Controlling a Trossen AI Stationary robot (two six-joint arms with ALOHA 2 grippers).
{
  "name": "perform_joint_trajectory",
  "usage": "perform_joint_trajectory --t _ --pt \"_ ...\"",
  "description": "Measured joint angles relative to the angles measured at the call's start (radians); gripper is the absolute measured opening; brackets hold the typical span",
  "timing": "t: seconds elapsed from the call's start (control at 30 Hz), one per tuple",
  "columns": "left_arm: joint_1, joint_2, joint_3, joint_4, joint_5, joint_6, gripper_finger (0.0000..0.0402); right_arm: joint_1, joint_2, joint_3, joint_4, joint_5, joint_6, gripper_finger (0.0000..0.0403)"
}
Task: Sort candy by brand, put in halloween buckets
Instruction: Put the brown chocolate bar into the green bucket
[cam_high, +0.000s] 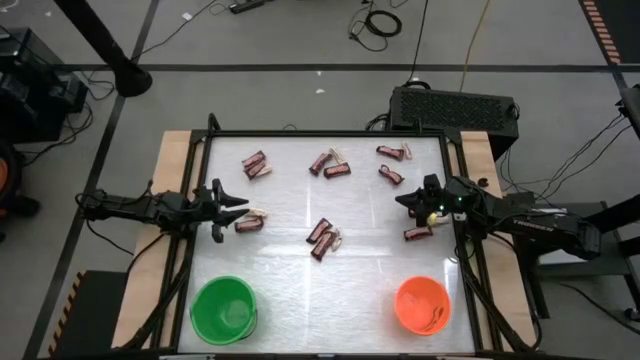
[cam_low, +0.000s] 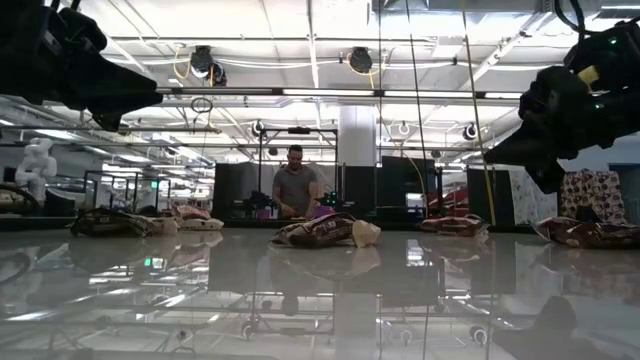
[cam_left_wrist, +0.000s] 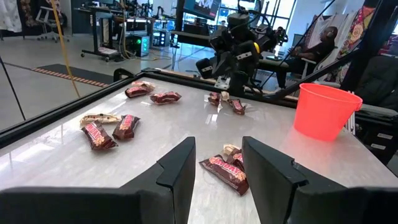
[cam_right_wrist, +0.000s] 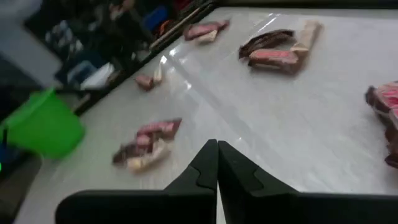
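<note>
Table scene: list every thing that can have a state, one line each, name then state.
Left gripper: open, empty, a dark-wrapped bar lying ahead of its fingers.
Right gripper: shut, empty, above the table.
Green bucket: upright, mouth open, no candy seen inside.
Orange bucket: upright, mouth open, something pale inside.
Candy: lying in small clusters across the table, outside the buckets.

White table (cam_high: 290, 255), scattered candy (cam_high: 322, 237), green bucket (cam_high: 223, 309), orange bucket (cam_high: 421, 305)

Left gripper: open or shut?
Open. In its wrist view the left gripper has a clear gap between its fingers, with candy on the table showing through it.
</note>
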Motion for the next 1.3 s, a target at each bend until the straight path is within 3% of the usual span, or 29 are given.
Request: perform_joint_trajectory --t 0.2,0.3,0.53,0.63,0.7,0.77,0.87,0.97,1.13,1.3 --pt "0.000 0.000 0.000 0.001 0.000 0.005 0.0138 0.004 0.015 0.000 0.235 0.056 0.190 0.0000" --pt "0.000 0.000 -0.003 0.026 -0.027 0.154 0.0138 0.016 0.041 0.000 0.404 0.058 0.218 0.0000" --pt "0.000 0.000 -0.004 0.238 -0.034 0.208 0.0138 0.097 0.145 0.026 0.550 0.139 0.286 0.0000" --pt "0.000 0.000 -0.003 0.353 -0.034 0.192 0.0138 0.149 0.216 0.084 0.550 0.181 0.246 0.0000" --pt "0.000 0.000 -0.003 0.411 -0.052 0.098 0.0138 0.180 0.277 0.136 0.556 0.202 0.207 0.0000" --pt "0.000 0.000 0.011 0.417 -0.130 -0.021 0.0138 0.209 0.345 0.191 0.556 0.216 0.163 0.0000" --pt "0.001 0.000 0.013 0.419 -0.233 -0.077 0.0138 0.238 0.457 0.282 0.555 0.217 0.110 0.0000" --pt "0.001 0.000 0.014 0.421 -0.250 -0.120 0.0138 0.257 0.575 0.374 0.555 0.217 0.065 0.0000" --pt "0.000 0.066 0.068 0.287 -0.183 -0.122 0.0138 0.280 0.777 0.518 0.548 0.204 -0.058 0.0000" --pt "0.001 0.274 0.201 0.148 -0.172 -0.004 0.0138 0.285 0.944 0.651 0.526 0.055 -0.170 0.0000"
